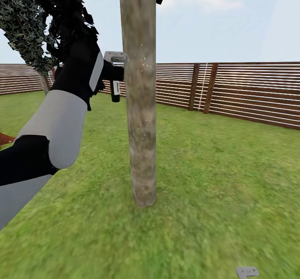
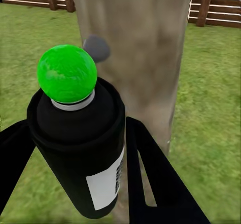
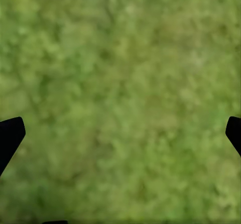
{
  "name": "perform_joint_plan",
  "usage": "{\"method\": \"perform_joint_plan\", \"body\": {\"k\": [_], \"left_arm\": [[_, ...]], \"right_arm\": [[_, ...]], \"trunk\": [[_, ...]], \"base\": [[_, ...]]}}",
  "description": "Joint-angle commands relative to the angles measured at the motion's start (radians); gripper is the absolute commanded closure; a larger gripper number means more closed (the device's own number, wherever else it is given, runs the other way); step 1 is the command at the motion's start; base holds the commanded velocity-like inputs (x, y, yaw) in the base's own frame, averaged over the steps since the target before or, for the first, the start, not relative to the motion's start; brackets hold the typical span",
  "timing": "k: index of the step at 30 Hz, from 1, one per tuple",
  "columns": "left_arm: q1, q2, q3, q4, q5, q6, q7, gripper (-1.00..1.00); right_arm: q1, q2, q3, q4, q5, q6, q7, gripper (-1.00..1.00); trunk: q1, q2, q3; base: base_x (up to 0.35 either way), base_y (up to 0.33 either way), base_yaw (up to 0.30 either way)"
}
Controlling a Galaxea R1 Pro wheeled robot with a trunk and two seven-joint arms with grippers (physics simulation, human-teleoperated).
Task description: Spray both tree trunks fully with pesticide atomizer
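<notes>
The atomizer, a dark can with a green knob on top, is pinched between the fingers of the left gripper and is held just beside the trunk, about at the height of the fence behind. Pale specks on the bark suggest that spraying of this tree is in hand, and the next move probably calls for carrying the nozzle along the trunk. The right gripper hangs over the grass with fingers spread; the trunk's top is cut off, and I cannot tell how much bark is covered.
</notes>
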Motion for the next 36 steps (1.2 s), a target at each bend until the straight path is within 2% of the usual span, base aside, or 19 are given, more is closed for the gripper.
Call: {"method": "perform_joint_plan", "body": {"k": [1, 3, 8, 19, 24, 36], "left_arm": [[0.000, 0.000, 0.000, 0.001, -0.001, 0.000, 0.001, 1.00], [0.000, 0.001, 0.000, 0.001, -0.004, 0.000, 0.001, 1.00], [0.000, 0.026, 0.001, 0.002, -0.005, 0.000, 0.001, 1.00], [0.000, 0.027, 0.003, 0.006, -0.003, 0.000, 0.001, 1.00], [0.000, 0.027, 0.003, 0.090, -0.002, 0.000, 0.001, 1.00], [0.001, 0.031, 0.003, 0.104, 0.001, -0.002, 0.001, 1.00]], "right_arm": [[0.000, 0.000, 0.000, 0.000, 0.000, 0.000, 0.000, -1.00], [0.000, 0.000, 0.000, 0.000, 0.000, 0.000, 0.000, -1.00], [0.000, 0.000, 0.000, 0.000, 0.000, 0.000, 0.000, -1.00], [0.000, 0.000, 0.000, 0.000, 0.000, 0.000, 0.000, -1.00], [0.000, 0.000, 0.000, 0.000, 0.000, 0.000, 0.000, -1.00], [0.000, 0.000, 0.000, 0.000, 0.000, 0.000, 0.000, -1.00]], "trunk": [[0.000, 0.000, 0.000], [0.000, 0.000, 0.000], [0.000, 0.000, 0.000], [0.000, 0.000, 0.000], [0.000, 0.000, 0.000], [0.000, 0.000, 0.000]], "base": [[0.000, 0.000, 0.000], [0.000, 0.000, 0.000], [0.000, 0.000, 0.000], [0.021, 0.000, 0.000], [0.000, 0.000, 0.000], [0.000, 0.000, 0.000]]}}
